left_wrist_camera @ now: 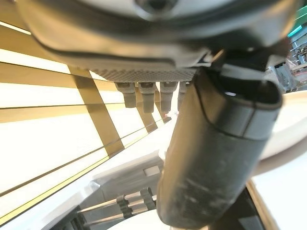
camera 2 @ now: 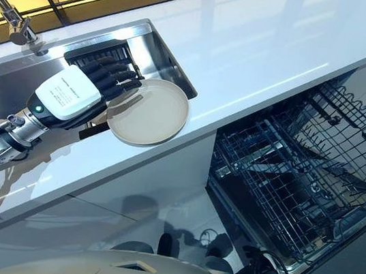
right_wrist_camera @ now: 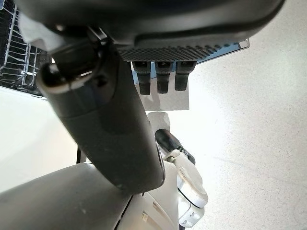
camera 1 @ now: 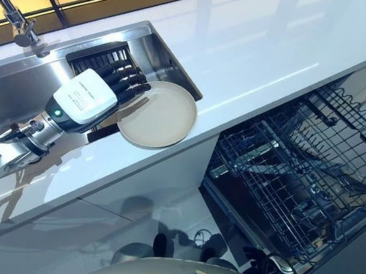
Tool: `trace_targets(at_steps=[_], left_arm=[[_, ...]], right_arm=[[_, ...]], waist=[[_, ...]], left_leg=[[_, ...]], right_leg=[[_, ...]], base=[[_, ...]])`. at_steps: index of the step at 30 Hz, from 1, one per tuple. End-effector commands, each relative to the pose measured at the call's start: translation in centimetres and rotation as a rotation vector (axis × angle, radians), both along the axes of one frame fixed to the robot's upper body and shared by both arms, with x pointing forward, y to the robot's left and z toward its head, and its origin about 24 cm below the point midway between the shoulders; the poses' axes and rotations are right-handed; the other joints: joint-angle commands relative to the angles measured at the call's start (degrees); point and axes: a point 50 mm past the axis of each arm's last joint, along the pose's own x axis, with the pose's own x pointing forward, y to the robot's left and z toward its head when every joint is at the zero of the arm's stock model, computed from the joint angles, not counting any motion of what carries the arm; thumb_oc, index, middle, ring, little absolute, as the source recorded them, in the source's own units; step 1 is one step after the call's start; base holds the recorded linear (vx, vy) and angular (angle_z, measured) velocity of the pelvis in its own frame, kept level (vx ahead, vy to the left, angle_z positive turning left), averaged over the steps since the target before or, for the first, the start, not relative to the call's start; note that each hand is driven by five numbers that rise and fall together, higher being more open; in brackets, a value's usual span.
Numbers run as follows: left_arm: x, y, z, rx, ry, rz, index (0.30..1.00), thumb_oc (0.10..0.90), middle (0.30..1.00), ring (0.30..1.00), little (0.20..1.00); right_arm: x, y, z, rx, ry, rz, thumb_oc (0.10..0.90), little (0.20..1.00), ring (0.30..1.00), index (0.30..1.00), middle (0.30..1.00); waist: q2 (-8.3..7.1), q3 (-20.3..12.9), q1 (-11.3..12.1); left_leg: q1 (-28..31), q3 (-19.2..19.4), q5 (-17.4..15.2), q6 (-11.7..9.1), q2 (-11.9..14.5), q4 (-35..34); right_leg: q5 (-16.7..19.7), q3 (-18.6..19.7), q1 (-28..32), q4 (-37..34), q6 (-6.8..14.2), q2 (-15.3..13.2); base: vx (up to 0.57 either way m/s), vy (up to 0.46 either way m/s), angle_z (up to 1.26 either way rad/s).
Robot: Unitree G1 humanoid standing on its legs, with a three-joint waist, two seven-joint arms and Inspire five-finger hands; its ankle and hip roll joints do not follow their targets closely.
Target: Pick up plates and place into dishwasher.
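Plate (camera 1: 160, 116) beside the left robot hand (camera 1: 123, 87) at the sink (camera 1: 12, 80) edge — dishwasher rack (camera 1: 301, 175) open, loading yet to come; right robot hand (right_wrist_camera: 158, 76) relaxed, empty.

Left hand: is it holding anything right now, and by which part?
No. The left hand is open beside the beige plate, by the rim on its sink side, not yet gripping it. The right hand holds nothing.

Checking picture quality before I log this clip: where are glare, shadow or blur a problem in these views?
Left eye view: soft window reflections streak the white counter, yet the plate under the left hand reads clearly; the dishwasher rack sits in shade. Left wrist view: bright backlit window washes out the background, thumb blurred. Right wrist view: right hand close and soft.
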Motion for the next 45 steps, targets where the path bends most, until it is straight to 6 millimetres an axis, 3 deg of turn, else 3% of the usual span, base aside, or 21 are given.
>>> trace_targets(at_steps=[1,10,11,12,13,15,16,35,39,45], left_arm=[[1.9,0.5,4.4,-0.065,-0.232,-0.018,0.900,0.800,0.900,0.900,0.900],[1.5,-0.3,4.2,-0.061,-0.180,-0.104,0.900,0.800,0.900,0.900,0.900],[1.4,-0.6,4.0,-0.056,-0.165,-0.127,0.785,0.665,0.785,0.785,0.765],[1.4,-0.7,4.0,-0.053,-0.155,-0.134,0.764,0.641,0.764,0.764,0.741],[1.4,-0.9,4.0,-0.049,-0.140,-0.140,0.575,0.421,0.575,0.575,0.521],[1.5,-1.0,3.9,-0.040,-0.122,-0.142,0.519,0.355,0.519,0.519,0.455],[1.6,-1.0,3.9,-0.037,-0.116,-0.142,0.300,0.100,0.300,0.300,0.200],[1.9,-1.0,4.6,-0.197,-0.259,-0.132,0.300,0.100,0.300,0.300,0.200],[1.9,-0.4,6.1,-0.309,-0.350,-0.092,0.300,0.100,0.300,0.300,0.200],[1.0,0.2,9.6,-0.611,-0.506,-0.080,0.300,0.100,0.300,0.300,0.200]], right_arm=[[1.7,-2.0,1.1,-0.057,-0.070,0.034,0.800,0.900,0.900,0.900,0.900],[1.7,-2.1,1.2,-0.066,-0.071,0.041,0.800,0.900,0.900,0.900,0.900],[1.8,-2.1,1.2,-0.067,-0.071,0.043,0.800,0.900,0.900,0.900,0.900],[1.9,-2.1,1.2,-0.067,-0.072,0.044,0.800,0.900,0.900,0.900,0.900],[1.9,-2.1,1.2,-0.068,-0.073,0.048,0.800,0.900,0.900,0.900,0.900],[1.9,-2.1,1.2,-0.067,-0.073,0.049,0.800,0.900,0.900,0.900,0.900],[2.0,-2.1,1.3,-0.067,-0.073,0.051,0.800,0.900,0.900,0.900,0.900],[1.1,-1.7,0.9,-0.059,-0.054,0.050,0.800,0.900,0.900,0.900,0.900],[0.9,-1.4,0.8,-0.051,-0.063,0.033,0.800,0.900,0.900,0.900,0.900],[1.1,-0.3,0.6,-0.006,-0.113,-0.008,0.800,0.900,0.900,0.900,0.900]], waist=[[2.30,-1.25,-0.72],[2.24,-1.08,-0.71],[2.27,-1.08,-0.72],[2.27,-1.05,-0.73],[2.30,-1.03,-0.79],[2.33,-0.99,-0.84],[2.33,-0.95,-0.90],[1.97,-0.32,-1.20],[1.75,-0.54,-1.05],[0.98,-1.18,-0.19]], left_leg=[[0.48,1.25,-9.50,1.22,-0.64,3.80],[0.73,1.30,-9.73,1.52,-0.75,3.77],[0.72,1.30,-9.75,1.56,-0.78,3.81],[0.71,1.33,-9.75,1.56,-0.78,3.79],[0.77,1.35,-9.77,1.58,-0.81,3.77],[0.92,1.38,-9.78,1.61,-0.83,3.67],[0.95,1.42,-9.81,1.63,-0.85,3.66],[0.84,1.47,-9.97,1.60,-0.93,3.78],[0.87,1.25,-9.95,1.51,-0.98,3.66],[0.75,0.58,-10.03,1.37,-1.10,3.77]], right_leg=[[-9.49,-0.45,-5.07,12.22,1.22,2.90],[-9.45,-0.19,-5.08,12.36,1.25,3.03],[-9.47,-0.14,-5.11,12.42,1.23,3.05],[-9.46,-0.12,-5.14,12.43,1.23,3.06],[-9.41,-0.11,-5.15,12.45,1.27,3.08],[-9.35,-0.07,-5.13,12.43,1.32,3.11],[-9.33,-0.03,-5.15,12.42,1.35,3.14],[-9.41,0.29,-5.30,12.34,1.26,3.26],[-9.53,0.19,-5.10,12.14,1.12,3.31],[-10.07,-0.09,-4.79,12.06,0.78,3.28]], base=[[0.03,0.006,-0.02],[0.01,0.000,0.00],[0.00,0.000,0.00],[0.04,0.002,-0.01],[0.03,0.004,-0.01],[0.02,0.002,-0.01],[0.02,0.003,-0.03],[0.01,0.001,-0.02],[0.00,0.000,0.00],[0.00,-0.005,0.00]])
